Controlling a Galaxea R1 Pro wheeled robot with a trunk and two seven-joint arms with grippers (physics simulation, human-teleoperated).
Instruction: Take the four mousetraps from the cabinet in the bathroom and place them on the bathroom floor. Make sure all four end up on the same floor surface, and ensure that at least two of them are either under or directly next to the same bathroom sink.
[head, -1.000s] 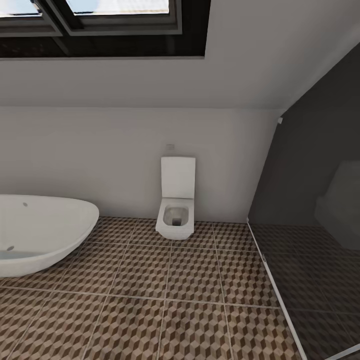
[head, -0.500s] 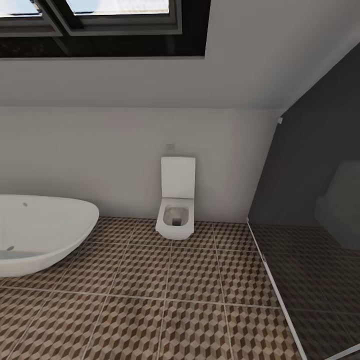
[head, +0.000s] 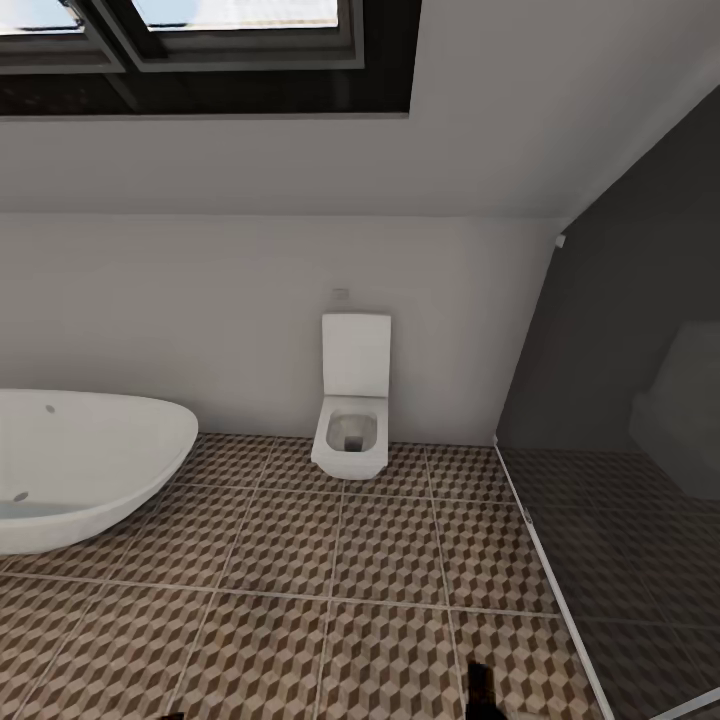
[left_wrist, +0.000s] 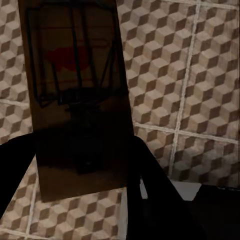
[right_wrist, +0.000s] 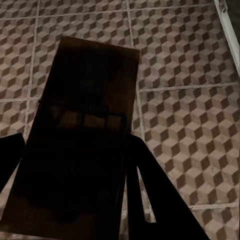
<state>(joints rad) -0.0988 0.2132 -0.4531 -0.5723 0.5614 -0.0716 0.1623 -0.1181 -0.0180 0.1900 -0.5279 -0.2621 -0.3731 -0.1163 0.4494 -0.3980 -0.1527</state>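
— Where do we stand?
— Our left gripper (left_wrist: 80, 165) is clamped on one mousetrap (left_wrist: 75, 90), our right gripper (right_wrist: 75, 175) on another mousetrap (right_wrist: 85, 125), above the bathroom floor (head: 300, 580); toilet (head: 352, 410) at 12 o'clock.
— Remaining?
— Both need setting down; no sink ahead.

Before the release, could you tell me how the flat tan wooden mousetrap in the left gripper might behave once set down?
The flat tan wooden mousetrap looks stiff and thin, so it should probably lie flat, not roll. Its dark wire frame seems delicate, so a drop onto the cube-patterned floor tiles may jolt it.
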